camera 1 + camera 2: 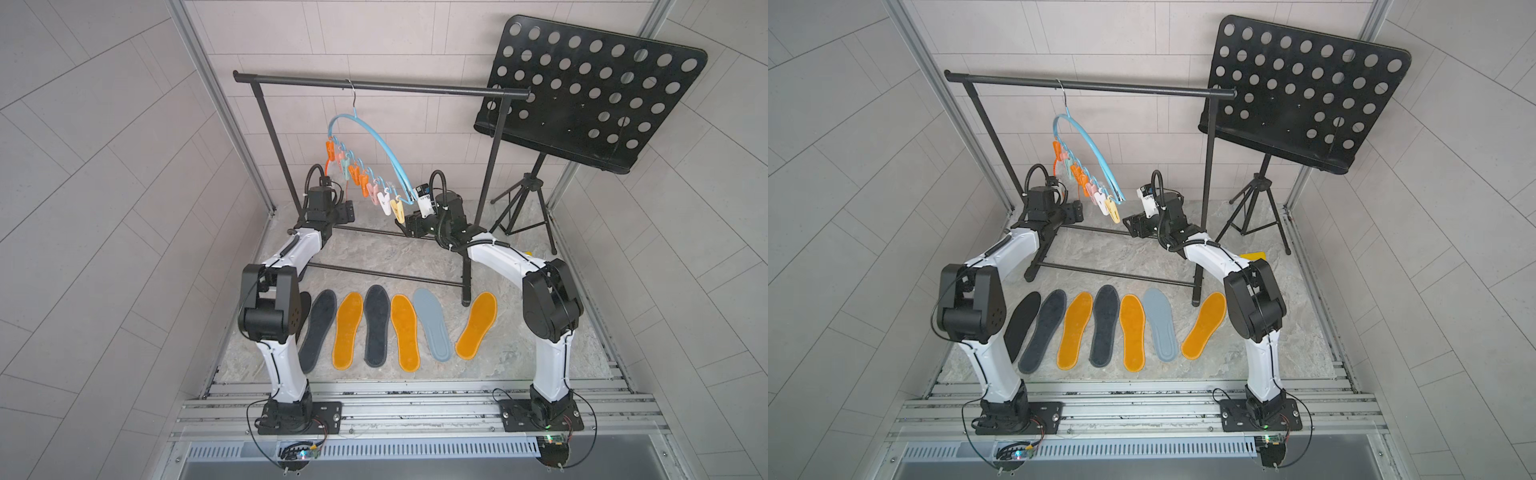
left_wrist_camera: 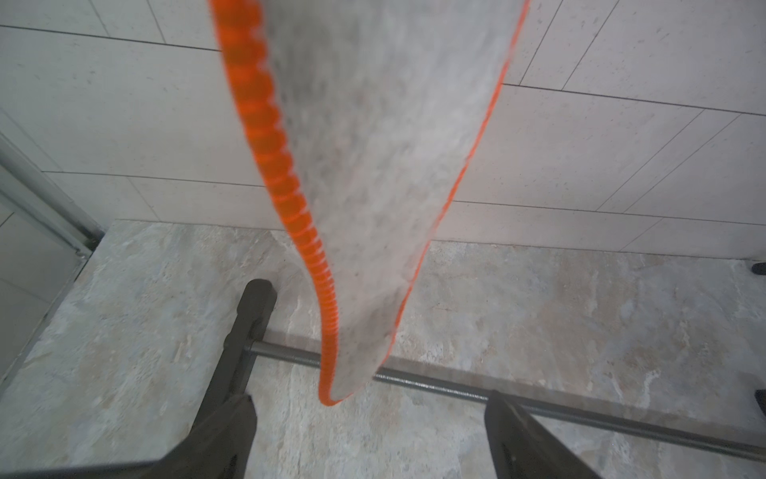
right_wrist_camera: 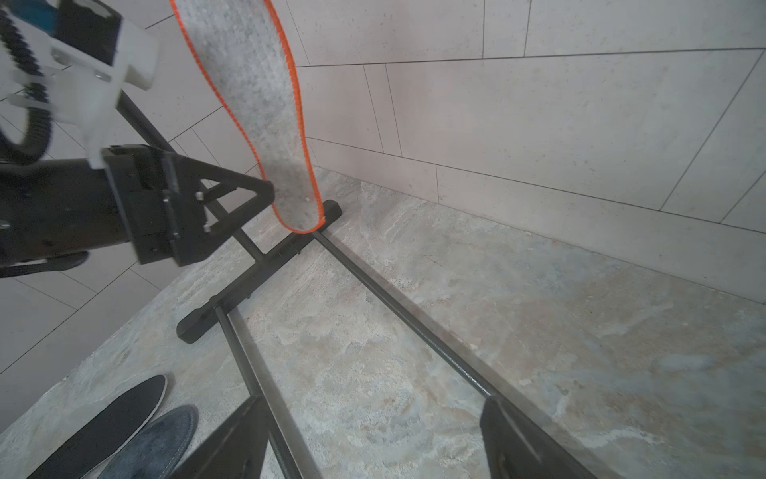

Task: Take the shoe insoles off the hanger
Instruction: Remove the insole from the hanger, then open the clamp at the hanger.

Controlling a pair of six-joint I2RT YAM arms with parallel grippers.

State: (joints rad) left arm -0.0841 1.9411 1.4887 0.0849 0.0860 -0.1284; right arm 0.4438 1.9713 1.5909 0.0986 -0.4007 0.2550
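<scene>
**Operator:** What do the wrist cameras add?

**Spotter:** In both top views the one piece on the hanger, the grey felt insole with orange stitched edging (image 1: 328, 168), is edge-on to you. It is only a thin orange line left of centre in the upper half of the frame. Both wrist views show you its broad grey face. A top view gives you the flat black insole (image 1: 1021, 328) whole, at the left end of the row of seven on the stone-patterned counter (image 1: 1133, 257). The right wrist view catches only the ends of it and its dark grey neighbour.

**Operator:** Which way does the hanging one point?

**Spotter:** Its long axis hangs close to upright, rounded end down toward the counter. Its upper end is below an orange clip at the high left end of the light-blue arched plastic hanger (image 1: 394, 166). The hanger slopes down to the right from the black metal garment rack (image 1: 415, 87).

**Operator:** And my hands?

**Spotter:** Your left hand (image 2: 371, 396) is spread wide and grips nothing. The insole's lower end hangs by one finger, and I can't tell whether they touch. Your right hand (image 3: 373, 401) is also wide and empty, above the rack's base bars.
</scene>
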